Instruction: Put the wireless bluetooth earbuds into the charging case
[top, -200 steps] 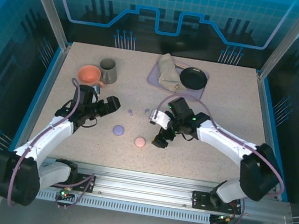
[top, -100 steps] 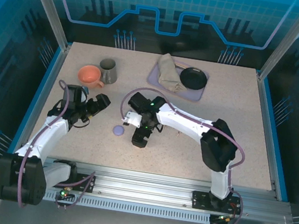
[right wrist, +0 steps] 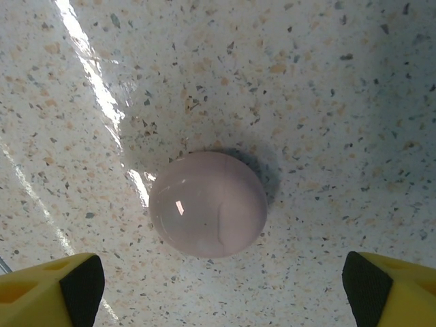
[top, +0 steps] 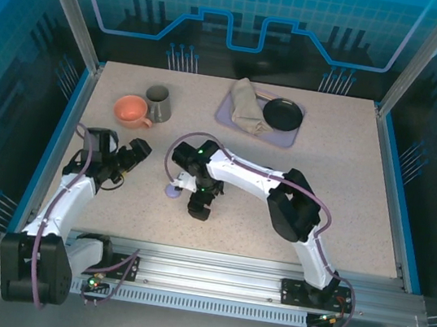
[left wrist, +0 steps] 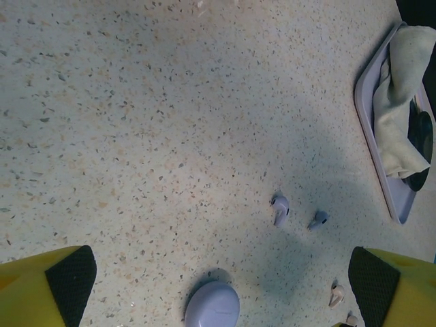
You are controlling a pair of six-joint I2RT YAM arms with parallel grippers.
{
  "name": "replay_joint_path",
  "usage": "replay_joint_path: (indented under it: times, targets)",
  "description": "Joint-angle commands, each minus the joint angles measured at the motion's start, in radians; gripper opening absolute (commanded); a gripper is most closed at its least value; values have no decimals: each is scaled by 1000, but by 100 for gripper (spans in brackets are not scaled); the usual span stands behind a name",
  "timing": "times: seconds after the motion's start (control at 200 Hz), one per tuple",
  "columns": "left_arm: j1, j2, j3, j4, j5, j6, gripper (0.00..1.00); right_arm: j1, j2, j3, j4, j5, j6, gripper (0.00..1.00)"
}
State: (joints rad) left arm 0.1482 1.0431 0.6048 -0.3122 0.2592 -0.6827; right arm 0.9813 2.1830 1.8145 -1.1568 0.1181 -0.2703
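Hovering above the pink case, right fingers are standing wide apart, empty; left fingers are gaping empty too.

Both arms are built alike. The left arm and right arm have white link shells between black joint housings. We note lilac cables looping along each. The left gripper and right gripper have yellow fingers faced with black pads.
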Motion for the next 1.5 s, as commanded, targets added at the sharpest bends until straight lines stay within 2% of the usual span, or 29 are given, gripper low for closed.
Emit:
replay_joint_path:
  times: [0.0,0.585,1.266,1.496]
  targets:
    - [16,-21,-10,-40,-3,-6,99,21,39,53,-59,28,-20,94]
    - [21,-20,-2,-62,-8,-3,99,49,104,51,-39,28,-28,84]
    - [22,-23,9,-71,-5,-3,99,52,131,17,32,23,-12,63]
    - [22,-31,7,-77,-5,-5,99,71,135,-13,39,48,-12,63]
